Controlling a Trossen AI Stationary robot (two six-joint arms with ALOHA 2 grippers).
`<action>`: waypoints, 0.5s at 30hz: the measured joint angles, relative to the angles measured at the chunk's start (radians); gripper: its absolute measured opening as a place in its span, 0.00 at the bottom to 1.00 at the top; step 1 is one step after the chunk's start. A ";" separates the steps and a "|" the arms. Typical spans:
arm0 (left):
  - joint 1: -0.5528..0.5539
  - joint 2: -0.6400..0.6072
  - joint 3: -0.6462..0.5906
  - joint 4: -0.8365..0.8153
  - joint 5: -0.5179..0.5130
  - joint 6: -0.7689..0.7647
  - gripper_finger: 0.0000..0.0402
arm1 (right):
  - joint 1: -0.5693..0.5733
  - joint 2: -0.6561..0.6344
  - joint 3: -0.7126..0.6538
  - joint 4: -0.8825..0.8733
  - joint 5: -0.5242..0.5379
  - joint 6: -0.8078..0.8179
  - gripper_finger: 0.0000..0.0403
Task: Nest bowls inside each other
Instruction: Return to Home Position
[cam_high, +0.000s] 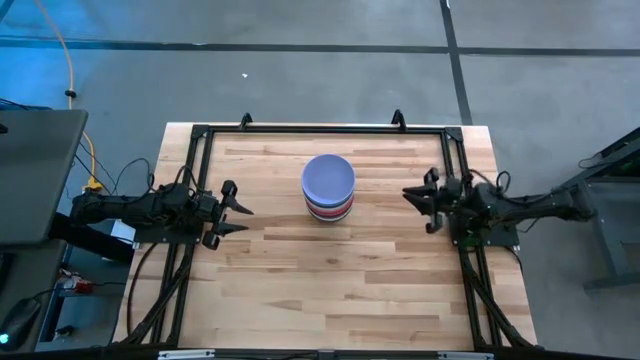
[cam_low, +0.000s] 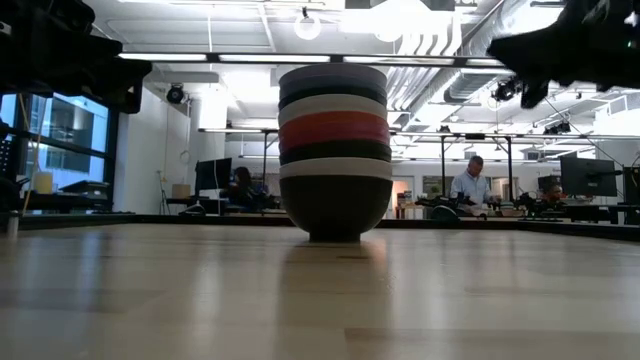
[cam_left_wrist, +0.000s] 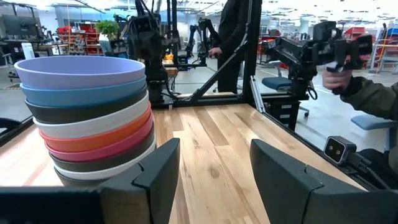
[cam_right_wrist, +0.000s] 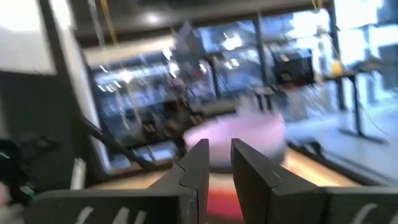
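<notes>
Your stack of nine round, smooth plastic bowls (cam_high: 328, 190) stands upright on the light wooden worktop (cam_high: 330, 285), about centred between the two arms and touched by neither. Order read from the top in the left wrist view: lavender bowl (cam_left_wrist: 81, 68), blue bowl (cam_left_wrist: 81, 94), upper black bowl (cam_left_wrist: 87, 112), upper white bowl (cam_left_wrist: 93, 129), red bowl (cam_left_wrist: 106, 140), magenta bowl (cam_left_wrist: 112, 151), middle black bowl (cam_left_wrist: 106, 163), lower white bowl (cam_left_wrist: 93, 174). The low view adds the bottom black bowl (cam_low: 335, 205), which sits directly on the wood. All are nested, with only the rim bands showing below the lavender one. Your left end effector (cam_high: 240, 217) hangs over the worktop's left side, pointed at the stack but well apart from it; its fingers (cam_left_wrist: 158, 171) stand wide apart with nothing between them. Your right end effector (cam_high: 415, 205) sits at the right side, also facing the stack and clear of it; its fingers (cam_right_wrist: 196, 168) show only a narrow gap and hold nothing. The right wrist view is smeared, so the bowls read there as a pale bowl with blurred darker and red bands below. A person's hand (cam_left_wrist: 339, 73) grips a dark device beyond the worktop's edge.
</notes>
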 joint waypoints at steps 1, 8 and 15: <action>0.000 0.000 0.000 0.000 0.000 0.000 0.46 | 0.009 0.000 0.000 -0.034 0.017 -0.006 0.15; 0.000 0.000 0.000 -0.022 0.000 0.001 0.46 | 0.046 0.000 0.000 -0.102 -0.057 -0.092 0.15; 0.000 0.000 0.000 -0.021 0.000 0.001 0.46 | 0.055 0.000 0.000 -0.165 -0.074 -0.075 0.15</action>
